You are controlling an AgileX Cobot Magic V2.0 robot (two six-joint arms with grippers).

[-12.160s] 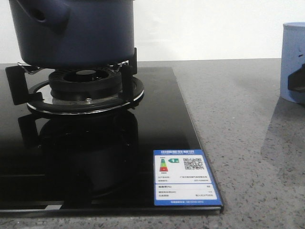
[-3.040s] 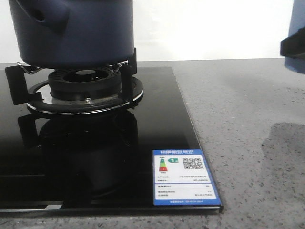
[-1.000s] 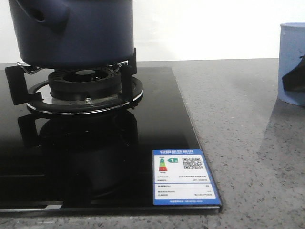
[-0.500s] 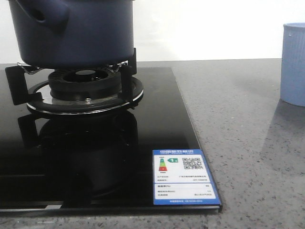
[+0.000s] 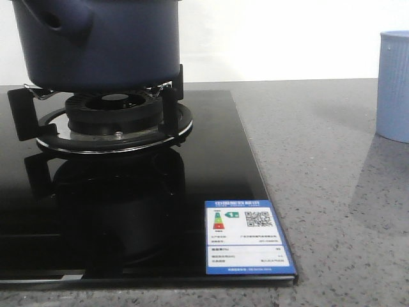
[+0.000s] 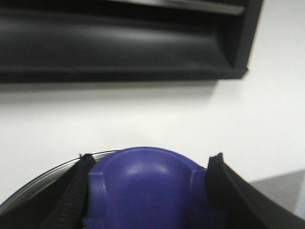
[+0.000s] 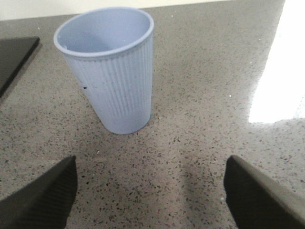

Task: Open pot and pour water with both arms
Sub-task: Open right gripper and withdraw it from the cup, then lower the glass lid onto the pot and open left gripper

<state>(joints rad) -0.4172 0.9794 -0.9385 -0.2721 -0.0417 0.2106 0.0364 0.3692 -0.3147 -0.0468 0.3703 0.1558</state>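
Front view, pot (image 5: 102,41) on burner grate (image 5: 96,118), cup (image 5: 393,86) upright at counter (image 5: 319,160) right edge, left tool (image 6: 147,191) clamped on lid knob (image 6: 147,186), right tool (image 7: 150,191) spread wide, bare counter short of cup.

pot: large, round, dark navy-blue with a matte skin (image 5: 102,45); its top is cut off by the front view's edge
pot handle: stubby and hollow, open end showing as a dark hole (image 5: 54,19), at about 10 o'clock on the pot's visible face
pot pose: upright, level
pot place: sitting on the black burner grate (image 5: 172,96) of the glossy black hob, toward 11 o'clock in the front view
lid knob: rounded, purple-blue (image 6: 145,191), a metal-looking rim arcing beside it
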